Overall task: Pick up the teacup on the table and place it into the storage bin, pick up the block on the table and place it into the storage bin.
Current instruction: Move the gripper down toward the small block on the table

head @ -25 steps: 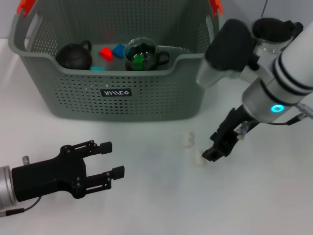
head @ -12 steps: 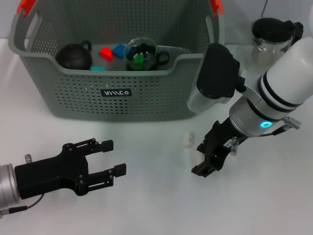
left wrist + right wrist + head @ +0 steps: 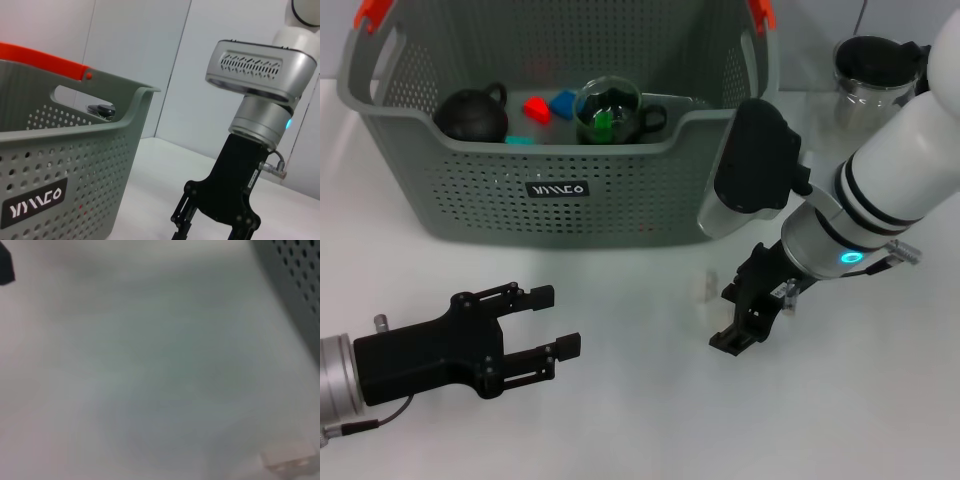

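Note:
The grey-green storage bin (image 3: 620, 195) stands at the back of the white table, and its wall (image 3: 75, 150) fills the near side of the left wrist view. Inside it a glass teacup (image 3: 608, 110) with a dark handle holds a green piece. A small white block (image 3: 703, 286) lies on the table in front of the bin; a white block (image 3: 289, 460) also shows in the right wrist view. Just right of that block, my right gripper (image 3: 730, 318) hangs low over the table, fingers apart. My left gripper (image 3: 555, 321) rests open at the front left, holding nothing.
In the bin also lie a black teapot (image 3: 470, 115), a red block (image 3: 536, 107) and a blue block (image 3: 563, 101). A glass jug (image 3: 875, 65) stands at the back right. The right arm's black palm (image 3: 235, 190) shows close in the left wrist view.
My right arm has swung left and down toward the table; a second white block seen earlier at its fingertips is now hidden by the gripper. The left gripper has barely moved.

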Robot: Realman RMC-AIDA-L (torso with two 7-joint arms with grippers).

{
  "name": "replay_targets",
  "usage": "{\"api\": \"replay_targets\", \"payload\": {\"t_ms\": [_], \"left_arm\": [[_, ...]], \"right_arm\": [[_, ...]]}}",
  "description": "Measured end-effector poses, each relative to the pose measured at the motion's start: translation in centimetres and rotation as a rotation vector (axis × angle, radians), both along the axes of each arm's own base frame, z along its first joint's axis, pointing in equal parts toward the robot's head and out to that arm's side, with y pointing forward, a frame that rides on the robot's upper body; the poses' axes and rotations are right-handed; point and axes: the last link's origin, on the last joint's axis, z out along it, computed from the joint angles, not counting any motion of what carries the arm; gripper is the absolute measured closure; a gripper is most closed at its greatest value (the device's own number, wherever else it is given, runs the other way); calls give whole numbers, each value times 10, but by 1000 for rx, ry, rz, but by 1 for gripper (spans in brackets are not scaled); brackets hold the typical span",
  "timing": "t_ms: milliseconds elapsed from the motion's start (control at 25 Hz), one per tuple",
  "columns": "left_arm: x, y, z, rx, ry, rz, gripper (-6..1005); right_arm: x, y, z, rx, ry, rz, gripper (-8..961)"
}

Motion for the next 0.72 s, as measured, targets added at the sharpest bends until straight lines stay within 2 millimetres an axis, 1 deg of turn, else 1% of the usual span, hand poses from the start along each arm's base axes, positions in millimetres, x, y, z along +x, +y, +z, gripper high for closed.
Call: {"api": "replay_targets", "payload": {"t_ms": [160, 440, 720], "left_arm": [[0, 0, 0, 0, 0, 1, 274], [0, 1, -1, 0, 0, 2, 274], [-1, 2, -1, 6, 10, 11, 274]], "right_arm": [[1, 1, -5, 5, -1, 4, 271], [3, 1, -6, 4, -5, -2, 273], [6, -4, -5, -25, -23, -29, 277]]}}
